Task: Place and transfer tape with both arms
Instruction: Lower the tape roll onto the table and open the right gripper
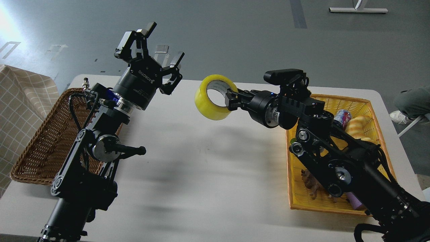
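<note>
Holding the tape point(212, 97) up in the air over the middle of the white table point(201, 174), well above its top, with the right gripper point(231, 99). Pinching one side of the yellow ring, one finger inside the hole and the rest on the outer edge. Turned so the hole of the roll faces partly this way, pale core showing inside. Reaching in from the right side, over the yellow basket point(366, 104), with a can point(342, 118) and a bread toy point(359, 126) lying inside it. Raised on the other side, the left gripper point(151, 55), fingers spread wide apart and holding nothing. Pointing up and away, near the tape but not touching it, with a clear gap between. Sitting at the left edge of the table, a brown wicker basket point(43, 148), partly behind the left arm point(97, 148).
</note>
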